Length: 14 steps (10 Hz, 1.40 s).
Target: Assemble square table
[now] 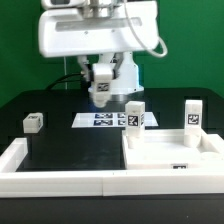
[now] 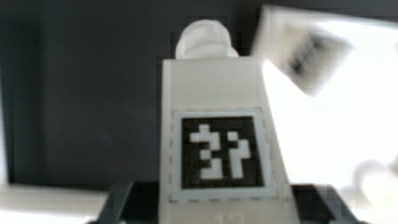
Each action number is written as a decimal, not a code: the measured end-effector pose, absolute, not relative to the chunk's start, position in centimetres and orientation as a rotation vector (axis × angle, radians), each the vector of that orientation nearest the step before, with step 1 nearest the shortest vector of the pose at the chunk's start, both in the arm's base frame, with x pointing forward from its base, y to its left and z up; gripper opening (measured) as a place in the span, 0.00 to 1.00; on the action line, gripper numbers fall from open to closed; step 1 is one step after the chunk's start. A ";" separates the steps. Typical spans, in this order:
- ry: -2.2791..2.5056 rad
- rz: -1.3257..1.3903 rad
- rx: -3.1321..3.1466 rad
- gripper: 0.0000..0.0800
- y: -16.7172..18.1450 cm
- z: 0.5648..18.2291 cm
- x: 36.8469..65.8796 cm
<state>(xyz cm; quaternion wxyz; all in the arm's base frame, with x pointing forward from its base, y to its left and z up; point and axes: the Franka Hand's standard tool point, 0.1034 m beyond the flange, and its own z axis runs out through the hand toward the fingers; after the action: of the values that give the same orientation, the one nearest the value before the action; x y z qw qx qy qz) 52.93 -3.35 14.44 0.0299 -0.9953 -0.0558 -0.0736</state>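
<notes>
My gripper [image 1: 103,88] hangs above the open black area left of the slab, shut on a white block leg [image 1: 102,95]. In the wrist view that leg [image 2: 221,120] fills the middle, tag facing the camera and round peg end pointing away, with dark fingers [image 2: 139,205] on both of its sides. The white square slab [image 1: 172,152] lies at the exterior view's right front. Two legs stand upright at its far corners, one on the left [image 1: 134,115] and one on the right [image 1: 192,115]. Another leg [image 1: 33,122] lies loose on the black table at the exterior view's left.
The marker board [image 1: 100,120] lies flat behind the gripper. A long white border wall [image 1: 60,180] runs along the front and up the exterior view's left side. A blurred tagged white part [image 2: 313,55] shows beyond the held leg in the wrist view.
</notes>
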 end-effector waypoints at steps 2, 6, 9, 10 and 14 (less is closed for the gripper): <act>-0.124 -0.539 -3.070 0.37 -1.1 15.4 56.4; -0.139 -0.640 -3.092 0.37 -1.8 14.9 56.0; -0.060 -0.622 -3.072 0.37 -0.1 14.2 56.2; -0.015 -0.620 -3.043 0.37 2.4 13.9 57.1; 0.148 -0.655 -2.956 0.37 8.6 13.7 61.2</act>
<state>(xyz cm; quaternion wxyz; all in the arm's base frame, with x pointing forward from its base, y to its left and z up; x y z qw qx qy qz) 61.23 8.63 13.69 0.0554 -0.9737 0.0487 -0.2157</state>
